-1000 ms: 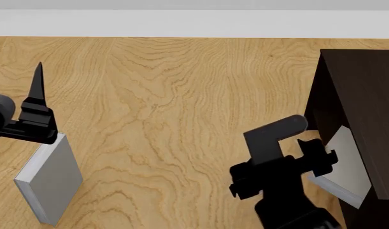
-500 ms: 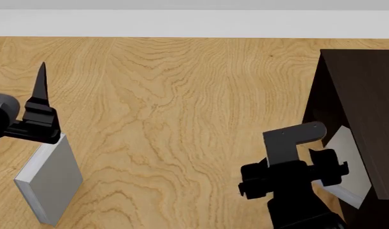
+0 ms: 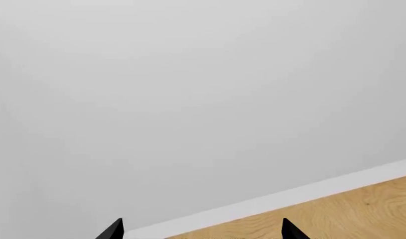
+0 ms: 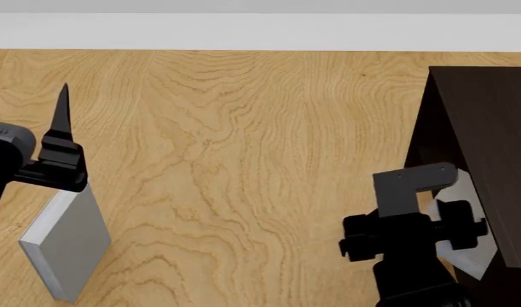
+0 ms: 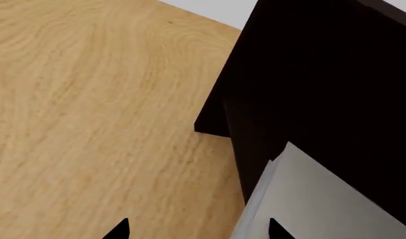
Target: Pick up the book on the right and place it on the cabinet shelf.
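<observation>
The pale grey-white book [image 4: 466, 203] leans tilted at the open front of the dark brown cabinet [image 4: 486, 121], its lower corner near the wooden surface. In the right wrist view the book [image 5: 322, 199] lies against the cabinet [image 5: 322, 74]. No shelf board can be made out in the dark interior. My right gripper [image 4: 454, 225] is right at the book. Its jaws [image 5: 196, 230] are wide open, one tip over the book's edge, the other over bare wood. My left gripper [image 4: 62, 112] is open and empty, pointing up above the darker grey book [image 4: 68, 240].
The wooden surface [image 4: 243, 160] runs back to a white wall [image 4: 260, 32]. The left wrist view shows only wall [image 3: 189, 99] and a strip of wood [image 3: 362, 209], with the open jaws [image 3: 201, 231] at its edge.
My right arm has moved right, closer to the pale book and the cabinet. My left gripper has shifted slightly right. Both books stay where they were.
</observation>
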You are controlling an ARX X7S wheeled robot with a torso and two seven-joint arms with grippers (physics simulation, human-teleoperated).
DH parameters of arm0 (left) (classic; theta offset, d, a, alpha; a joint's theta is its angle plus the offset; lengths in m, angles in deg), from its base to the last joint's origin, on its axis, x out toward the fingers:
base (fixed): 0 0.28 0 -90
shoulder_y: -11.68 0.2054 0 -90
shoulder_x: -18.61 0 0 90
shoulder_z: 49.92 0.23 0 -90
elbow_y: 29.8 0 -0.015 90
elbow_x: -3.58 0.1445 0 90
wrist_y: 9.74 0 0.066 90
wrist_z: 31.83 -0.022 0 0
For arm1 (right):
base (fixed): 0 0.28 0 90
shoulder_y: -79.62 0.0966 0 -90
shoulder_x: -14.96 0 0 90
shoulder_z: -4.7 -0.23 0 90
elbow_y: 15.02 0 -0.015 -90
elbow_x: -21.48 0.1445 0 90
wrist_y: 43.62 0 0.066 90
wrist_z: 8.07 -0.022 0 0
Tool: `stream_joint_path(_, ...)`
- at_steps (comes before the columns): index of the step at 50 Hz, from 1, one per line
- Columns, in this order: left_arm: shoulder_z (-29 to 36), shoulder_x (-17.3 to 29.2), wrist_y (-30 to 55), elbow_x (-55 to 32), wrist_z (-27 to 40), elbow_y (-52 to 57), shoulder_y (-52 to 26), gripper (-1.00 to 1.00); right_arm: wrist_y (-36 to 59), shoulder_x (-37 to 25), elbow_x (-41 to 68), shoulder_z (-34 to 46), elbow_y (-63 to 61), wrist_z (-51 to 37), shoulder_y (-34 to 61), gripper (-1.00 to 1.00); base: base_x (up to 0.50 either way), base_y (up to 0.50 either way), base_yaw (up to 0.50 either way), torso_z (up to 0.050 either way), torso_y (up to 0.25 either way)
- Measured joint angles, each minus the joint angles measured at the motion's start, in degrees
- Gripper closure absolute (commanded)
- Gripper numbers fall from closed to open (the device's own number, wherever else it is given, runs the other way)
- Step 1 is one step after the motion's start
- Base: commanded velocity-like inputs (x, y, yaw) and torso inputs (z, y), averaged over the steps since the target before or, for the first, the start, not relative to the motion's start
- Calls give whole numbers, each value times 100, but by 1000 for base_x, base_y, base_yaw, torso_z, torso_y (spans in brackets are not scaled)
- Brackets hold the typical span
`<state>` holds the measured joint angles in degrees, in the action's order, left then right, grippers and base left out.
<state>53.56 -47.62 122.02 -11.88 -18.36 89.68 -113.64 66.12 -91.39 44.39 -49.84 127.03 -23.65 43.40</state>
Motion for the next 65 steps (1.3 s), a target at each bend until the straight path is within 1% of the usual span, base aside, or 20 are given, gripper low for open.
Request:
stream_joint_path(12,48,-5,-56,17,8,-73,8,-100,-117,38,-115,12,138,-16,5,-100,0,0,-1,0,-2)
stream_joint_path(22,56,2,-93,15,20,-94,35,-100,57,-43,-123,69,-211,-132,-134,-100,0,0,0,0,0)
stream_joint_path(32,47,18,-120,5,30,-99,58,-100,172,-79,-368,275,-217,-573,-112,-100,0,0,0,0,0)
stream_joint_path(40,55,19,-147,3,38,-122,70,-100,135,-75,-536,377,79,-898,10,-100,0,0,-1,0,0)
stream_joint_path(46,67,17,-171,6,44,-148,78,-100,-57,17,-545,469,441,-949,145,-100,0,0,-5,0,0)
stream_joint_path(54,97,15,-198,16,46,-202,71,-100,-432,188,-728,562,1239,-985,402,-100,0,0,-4,0,0)
stream_joint_path(65,169,-15,-253,42,39,-333,17,-100,-540,211,-1014,522,1775,-1065,536,-100,0,-1,-4,0,0)
